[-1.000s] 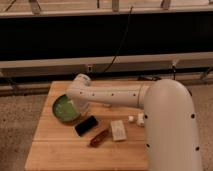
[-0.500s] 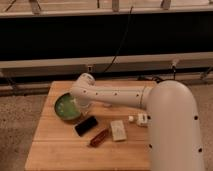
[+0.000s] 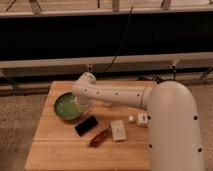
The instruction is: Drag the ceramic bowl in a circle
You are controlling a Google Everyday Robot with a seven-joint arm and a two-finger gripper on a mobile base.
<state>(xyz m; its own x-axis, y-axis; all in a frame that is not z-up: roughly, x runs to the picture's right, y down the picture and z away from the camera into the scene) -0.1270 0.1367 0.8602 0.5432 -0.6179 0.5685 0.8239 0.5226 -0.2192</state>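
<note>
Gripper (image 3: 81,103) at the right rim of the bowl (image 3: 66,106) on the table (image 3: 55,145); arm (image 3: 117,95) extends over the tabletop.

The gripper (image 3: 80,103) sits at the right edge of the ceramic bowl (image 3: 65,106), covering part of its rim there. The arm (image 3: 120,95) behind it hides part of the wooden table (image 3: 60,145), whose near edge the frame cuts off.

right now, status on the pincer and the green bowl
Pincer at ceramic bowl's right rim. Ceramic bowl upright at table's left edge. Black phone close by, front-right of bowl.
</note>
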